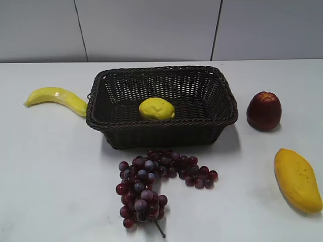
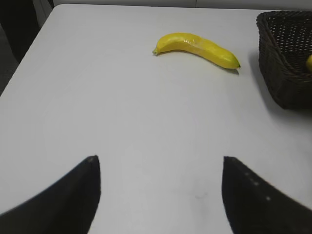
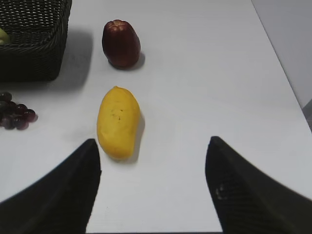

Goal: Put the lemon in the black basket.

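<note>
Lemon (image 1: 157, 109) sits inside the black basket (image 1: 161, 128), both hands spread empty at six o'clock, so I judge nothing remains.

Ahead of the left gripper (image 2: 161, 195) bare table (image 2: 122, 112) runs to the banana (image 2: 197, 48) and the black basket (image 2: 285, 58) at its far right, while the mango (image 3: 118, 122) lies just ahead-left of the right gripper (image 3: 153, 187), the red fruit (image 3: 121, 44) beyond it.
</note>
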Robot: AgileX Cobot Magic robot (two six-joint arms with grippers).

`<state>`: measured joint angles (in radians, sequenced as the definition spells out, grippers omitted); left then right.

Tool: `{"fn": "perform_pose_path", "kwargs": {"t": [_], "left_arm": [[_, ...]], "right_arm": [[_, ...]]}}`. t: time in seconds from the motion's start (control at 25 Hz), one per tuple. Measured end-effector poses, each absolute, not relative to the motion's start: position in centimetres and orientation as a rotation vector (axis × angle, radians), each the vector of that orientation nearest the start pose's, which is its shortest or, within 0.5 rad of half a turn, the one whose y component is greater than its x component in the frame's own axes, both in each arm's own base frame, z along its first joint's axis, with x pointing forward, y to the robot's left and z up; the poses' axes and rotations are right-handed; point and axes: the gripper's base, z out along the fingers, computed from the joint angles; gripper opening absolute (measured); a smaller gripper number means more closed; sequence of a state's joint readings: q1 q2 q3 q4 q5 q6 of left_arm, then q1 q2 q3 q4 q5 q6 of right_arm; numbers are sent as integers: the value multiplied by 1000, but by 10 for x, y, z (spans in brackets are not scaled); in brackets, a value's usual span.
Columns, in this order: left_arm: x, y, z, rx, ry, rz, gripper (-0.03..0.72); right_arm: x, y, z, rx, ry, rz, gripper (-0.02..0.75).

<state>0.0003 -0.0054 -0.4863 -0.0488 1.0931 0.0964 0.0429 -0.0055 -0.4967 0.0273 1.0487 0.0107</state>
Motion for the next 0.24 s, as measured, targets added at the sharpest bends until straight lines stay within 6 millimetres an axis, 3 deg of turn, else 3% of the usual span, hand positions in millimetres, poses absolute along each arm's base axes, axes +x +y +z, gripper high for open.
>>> {"fn": "perform_pose_path", "kwargs": {"t": [0.24], "left_arm": [[-6,-4,271,103,2081,0,586]], "right_arm": [[-5,2,277,-34,2030,66,552]]}}
